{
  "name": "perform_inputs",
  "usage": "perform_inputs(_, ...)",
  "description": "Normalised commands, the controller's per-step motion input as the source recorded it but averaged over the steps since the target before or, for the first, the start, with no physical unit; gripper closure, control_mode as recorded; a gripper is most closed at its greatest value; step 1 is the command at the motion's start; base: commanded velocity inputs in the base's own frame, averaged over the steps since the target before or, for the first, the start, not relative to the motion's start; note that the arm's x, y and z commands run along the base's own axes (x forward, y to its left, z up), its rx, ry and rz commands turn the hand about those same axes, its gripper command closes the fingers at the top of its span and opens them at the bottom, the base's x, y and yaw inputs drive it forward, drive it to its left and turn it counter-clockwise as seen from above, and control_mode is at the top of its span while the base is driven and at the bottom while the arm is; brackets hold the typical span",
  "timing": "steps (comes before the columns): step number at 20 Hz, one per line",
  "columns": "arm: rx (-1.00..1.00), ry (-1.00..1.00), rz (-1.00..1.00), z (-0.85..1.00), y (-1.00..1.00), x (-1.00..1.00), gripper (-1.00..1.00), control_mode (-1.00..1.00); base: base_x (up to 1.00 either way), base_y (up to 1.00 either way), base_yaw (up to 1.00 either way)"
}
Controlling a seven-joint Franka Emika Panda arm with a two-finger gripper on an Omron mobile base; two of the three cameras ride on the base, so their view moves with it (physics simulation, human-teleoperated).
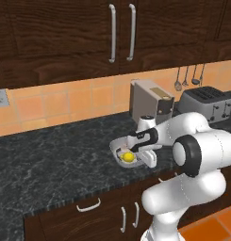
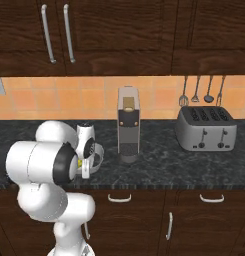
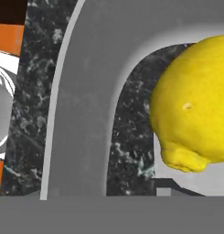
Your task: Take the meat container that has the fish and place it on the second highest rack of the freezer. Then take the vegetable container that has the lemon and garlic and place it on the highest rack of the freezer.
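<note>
- The gripper (image 1: 146,157) is hovering low over the near rim of the vegetable container (image 1: 118,146), which is sitting on the counter (image 1: 51,155) left of the coffee machine (image 1: 150,101).
- The lemon (image 3: 195,105) is lying inside, right by the wall.
- I can't tell if the fingers are spread or pinching the rim.
- I'd be getting a deep bite on the wall and lifting level so the lemon isn't rolling out.

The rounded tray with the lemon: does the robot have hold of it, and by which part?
It cannot be told. The gripper is down at the near rim of the vegetable container, beside the lemon, but nothing shows whether the fingers are closed on that rim.
</note>
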Motion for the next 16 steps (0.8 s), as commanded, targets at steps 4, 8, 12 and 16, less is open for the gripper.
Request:
perform_inputs(4,0.0,0.0,-0.06,-0.67,0.11,-0.46,1.0,-1.0,0.0,0.0,0.0)
perform_inputs(8,0.0,-0.07,-0.13,-0.47,0.29,-0.37,1.0,-1.0,0.0,0.0,0.0)
perform_inputs(12,0.0,-0.23,-0.18,-0.13,0.51,-0.18,1.0,-1.0,0.0,0.0,0.0)
perform_inputs(16,-0.04,-0.41,-0.23,0.01,0.41,-0.23,1.0,-1.0,0.0,0.0,0.0)
